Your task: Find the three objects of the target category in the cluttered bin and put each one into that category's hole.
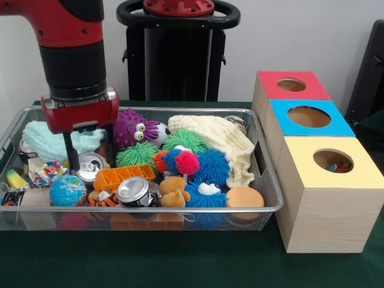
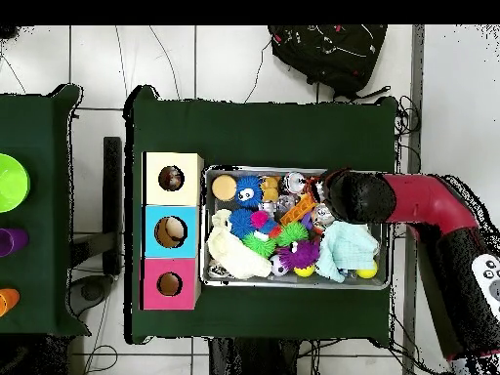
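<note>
The wire-mesh bin (image 1: 264,180) sat on the green worktop (image 1: 180,264), reaching toward the worktop's edge on the front view's left side, with three wooden cubes lined up just beside its other end. The yellow-topped cube (image 1: 327,201) stood nearest the front camera, the blue-topped cube (image 1: 309,117) behind it and the red-topped cube (image 1: 291,85) nearest the robot's edge. The hole (image 1: 332,161) in the yellow top was round and dark, and a bit of red and blue fabric showed inside it.

The hand (image 1: 91,163) hung low inside the bin's left part in the front view, its two thin black fingers (image 1: 72,155) spread apart and pointing down, one on each side of a silver can (image 1: 91,165) standing with its pull-tab top up. Whether the fingers touched the can could not be told.

A knotted rope toy (image 1: 47,174) of mixed red, blue, yellow and white strands lay just beside that can, toward the bin's left end, above a small globe ball (image 1: 68,191). A second can (image 1: 133,192) lay near the bin's front wall. Around the middle lay an orange tray (image 1: 123,175), green spiky balls (image 1: 137,155), blue spiky balls (image 1: 211,167), a purple googly-eyed plush (image 1: 135,128) and a cream cloth (image 1: 219,141). A pale teal cloth (image 1: 51,141) filled the far-left corner of the bin.

In the overhead view the arm (image 2: 410,200) reached over the bin (image 2: 293,282) from the right.
</note>
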